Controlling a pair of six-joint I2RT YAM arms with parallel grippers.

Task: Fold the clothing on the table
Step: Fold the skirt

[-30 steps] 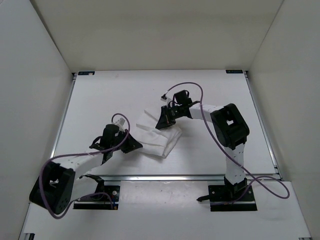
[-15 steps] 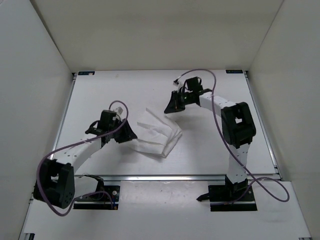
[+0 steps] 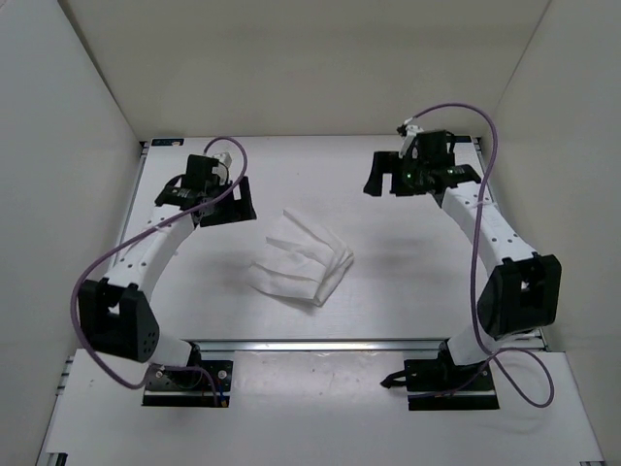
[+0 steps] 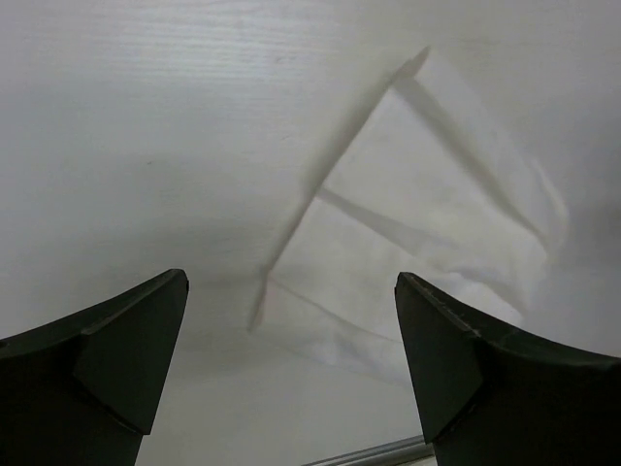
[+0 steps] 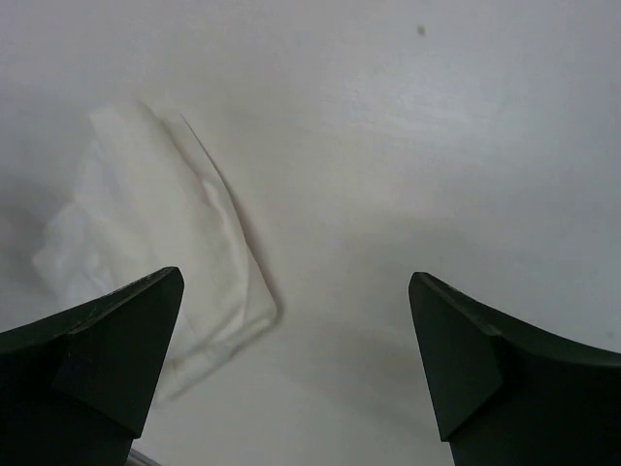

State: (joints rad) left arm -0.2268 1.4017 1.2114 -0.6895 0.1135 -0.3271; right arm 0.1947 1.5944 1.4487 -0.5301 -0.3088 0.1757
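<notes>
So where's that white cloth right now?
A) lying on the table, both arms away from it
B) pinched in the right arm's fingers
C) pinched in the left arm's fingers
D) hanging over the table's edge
A: the clothing lies on the table, with the left fingers and right fingers open and well clear of it.

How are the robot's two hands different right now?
The left hand hangs left of the clothing; the right hand hangs right of it. The left wrist view shows the clothing between the fingers; the right wrist view shows it off to one side. Both are open and empty.
</notes>
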